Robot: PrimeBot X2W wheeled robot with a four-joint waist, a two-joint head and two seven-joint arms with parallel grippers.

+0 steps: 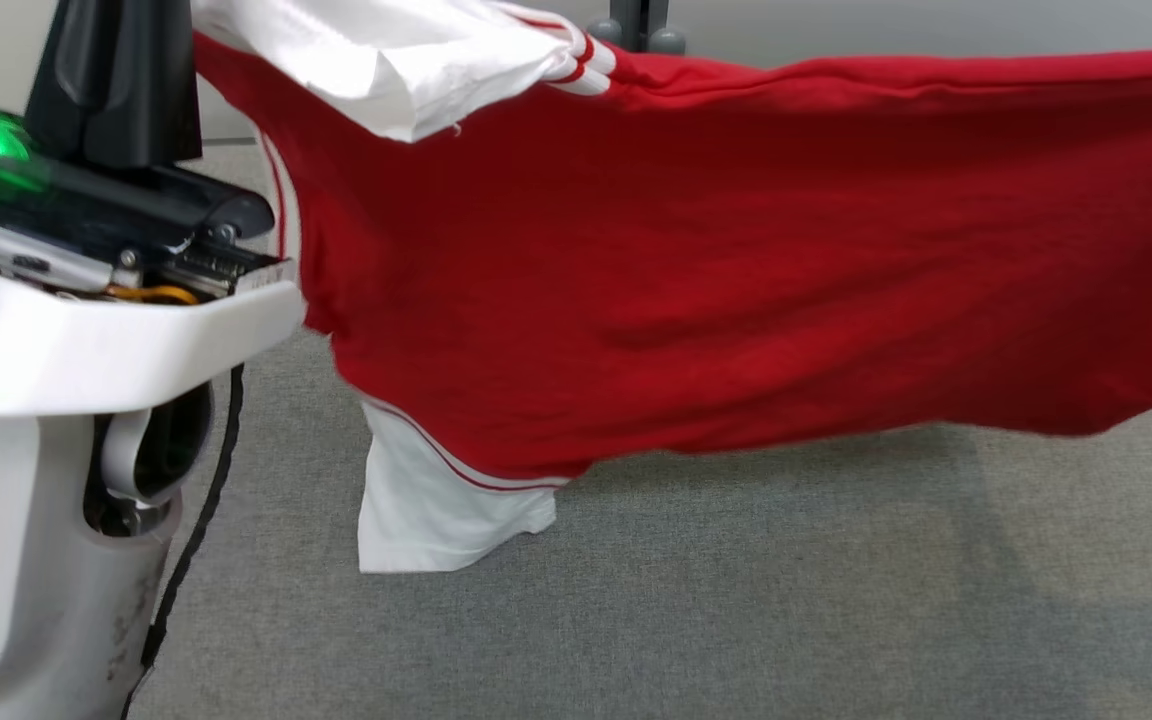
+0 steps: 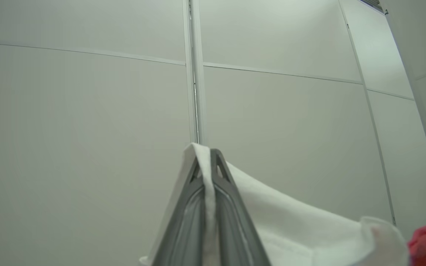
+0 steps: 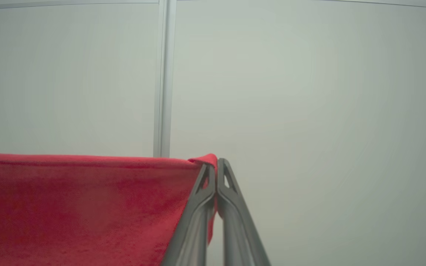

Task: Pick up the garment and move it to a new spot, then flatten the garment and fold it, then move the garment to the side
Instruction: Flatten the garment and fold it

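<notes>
The garment (image 1: 736,270) is a red shirt with white sleeves and red-and-white stripes, held up and stretched wide across the head view above the grey carpet. One white sleeve (image 1: 436,500) hangs down in the air. In the left wrist view my left gripper (image 2: 206,155) is shut on a white sleeve (image 2: 290,218) of the garment. The right wrist view has my right gripper (image 3: 216,164) shut on the garment's red edge (image 3: 87,207), which runs taut to the left.
My left arm's white shell and dark wrist (image 1: 86,300) fill the head view's left side, with a black cable (image 1: 196,530) hanging beside it. Grey carpet (image 1: 736,600) lies below. Pale wall panels (image 2: 87,111) stand behind both grippers.
</notes>
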